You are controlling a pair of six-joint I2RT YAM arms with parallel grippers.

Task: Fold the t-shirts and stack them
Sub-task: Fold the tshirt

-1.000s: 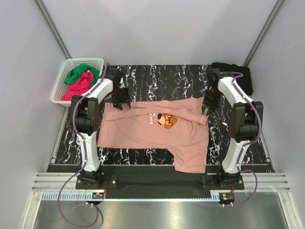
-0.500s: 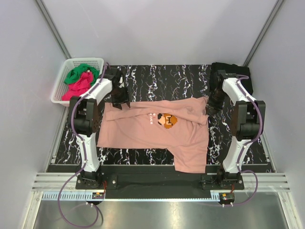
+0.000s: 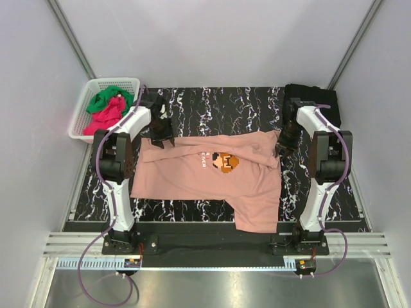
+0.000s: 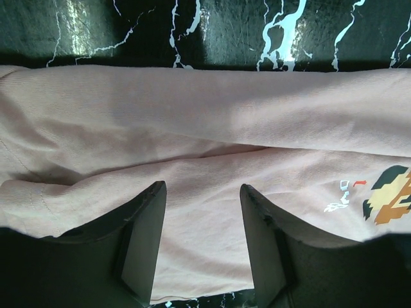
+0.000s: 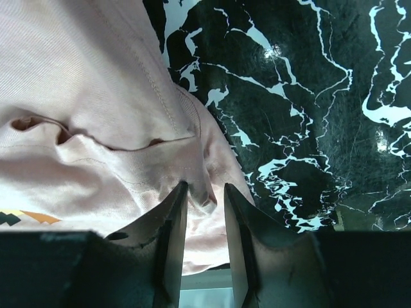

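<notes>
One salmon-pink cloth t-shirt [image 3: 192, 176] lies spread on the black, white-veined marble surface [image 3: 218, 106], with bare marble beyond its far edge and right side. The left claw [image 4: 202, 218] gapes wide and empty over the shirt's far-left part. The right claw [image 5: 205, 205], narrowly parted, straddles its far-right corner fold.

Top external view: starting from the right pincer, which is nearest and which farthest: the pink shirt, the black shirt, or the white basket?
1. pink shirt, directly under the right pincer.
2. black shirt, far right corner.
3. white basket, far left.
</notes>
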